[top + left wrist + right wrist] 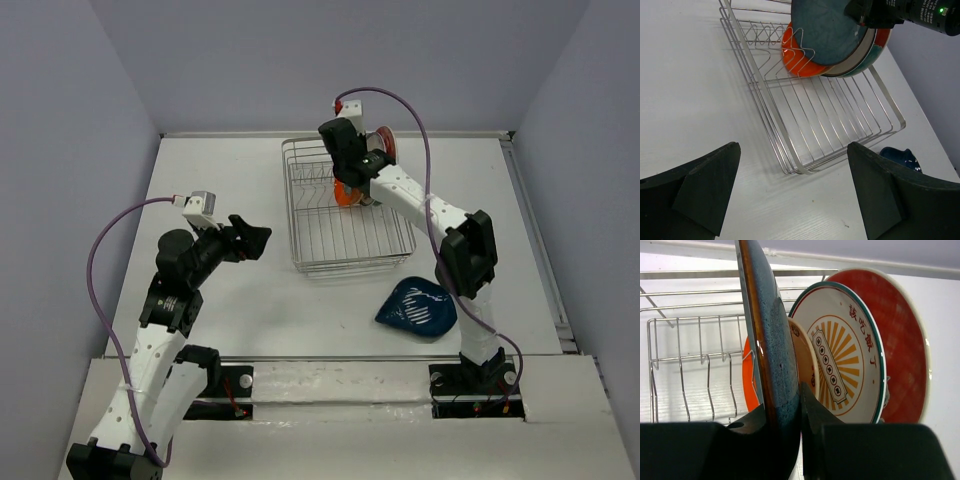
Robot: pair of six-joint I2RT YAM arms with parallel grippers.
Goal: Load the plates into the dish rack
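My right gripper (352, 163) (800, 412) is shut on the rim of the dark teal speckled plate (772, 340) (827, 30), holding it upright over the back of the dish rack (355, 266) (790, 150). Behind it in the right wrist view stand the beige plate (806, 357), the white sunburst plate (847, 352) and the teal-and-red plate (902, 340). The orange plate (345, 196) (795, 59) (747, 382) leans in the rack's dividers. The dark blue wavy-edged plate (417, 308) (897, 155) lies on the table, right of the rack's front. My left gripper (255, 238) (792, 190) is open and empty, left of the rack.
The white table (230, 190) is walled at the back and sides. The rack's front slots (350, 235) hold nothing. The right arm (440, 225) reaches across the rack's right side.
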